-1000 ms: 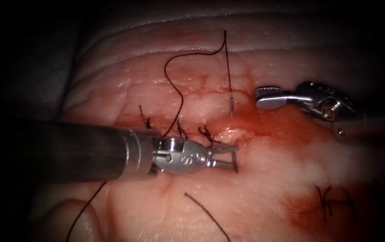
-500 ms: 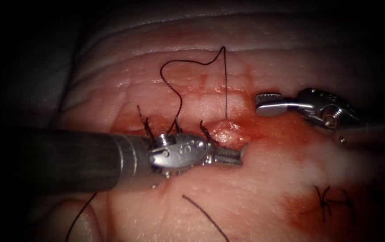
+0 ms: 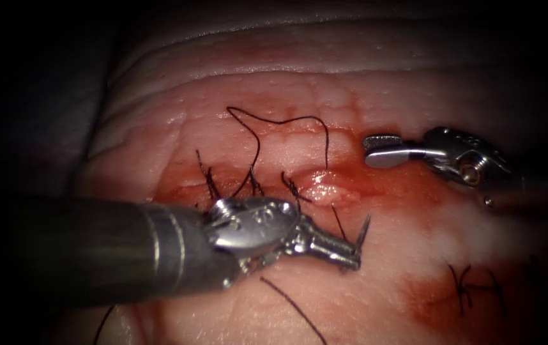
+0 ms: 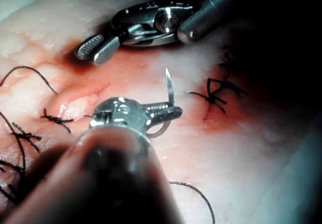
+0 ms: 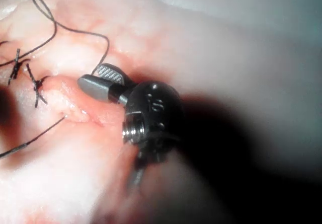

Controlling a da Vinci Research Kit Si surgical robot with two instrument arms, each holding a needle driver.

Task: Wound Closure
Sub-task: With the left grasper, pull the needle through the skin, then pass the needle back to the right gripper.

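Gripping the thin curved steel needle [image 3: 362, 231] near its tip end, my left pincer [image 3: 349, 255] is clenched on it just right of the stitched part of the cut; the point stands up and free of the pale pink pork-belly tissue [image 3: 376, 300]. In the left wrist view the same needle [image 4: 169, 89] rises from between my clamped left pincer [image 4: 168, 112], its sharp end up, with a pale bit of its curve showing under the jaws. A second ago the needle's tail stood on the far side of the wound and my left pincer sat spread at the near lip; since then the needle has come through and out on the near side. Dark thread [image 3: 267, 124] trails from it in a loop over the far side of the tissue, shorter than before, and drops into the wound at a raised pale bulge. Three dark knotted stitches [image 3: 293, 188] sit along the cut to the left. Red fluid [image 3: 408, 185] pools around the open end.

My right pincer [image 3: 376, 148] hovers over the right side of the wound, unmoved, open, holding nothing [image 5: 100, 83]. An older dark stitch [image 3: 465, 287] lies toward the tissue's lower right corner.
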